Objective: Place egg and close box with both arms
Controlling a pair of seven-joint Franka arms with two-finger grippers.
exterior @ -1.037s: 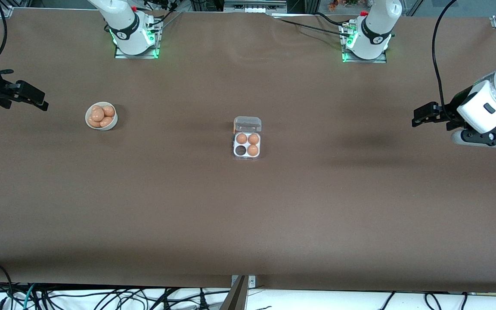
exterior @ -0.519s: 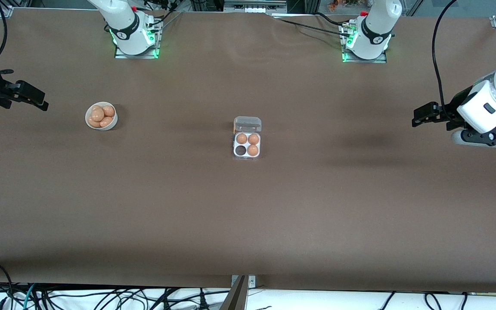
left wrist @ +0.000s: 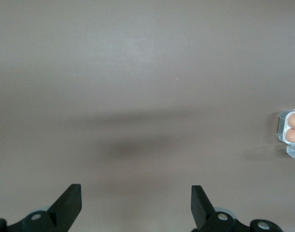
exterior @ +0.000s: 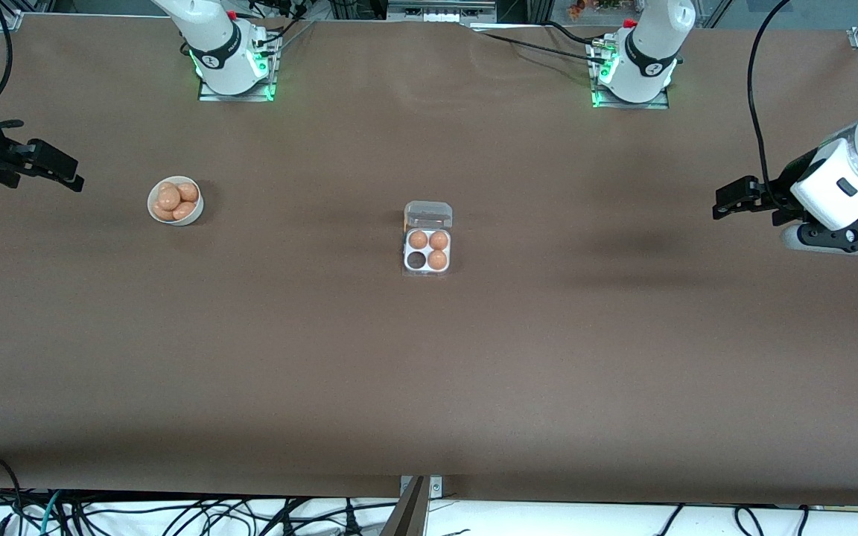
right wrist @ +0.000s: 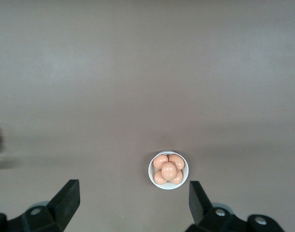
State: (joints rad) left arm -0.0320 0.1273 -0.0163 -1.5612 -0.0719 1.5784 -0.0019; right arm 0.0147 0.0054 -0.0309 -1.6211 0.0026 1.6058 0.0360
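Across the brown counter (exterior: 429, 372) I see both arms waiting: left gripper (exterior: 723, 202) over its own end, right gripper (exterior: 64, 175) over its end, each with jaws spread wide and empty. Mid-counter, the box (exterior: 427, 257) stands lid-open with three eggs and one vacant cell. Near the right gripper, a white bowl (exterior: 155, 212) holds the egg (exterior: 169, 196) among others.

white bowl (right wrist: 168, 185) of eggs (right wrist: 168, 170) on brown table (right wrist: 137, 72), end effector (right wrist: 130, 200) open above
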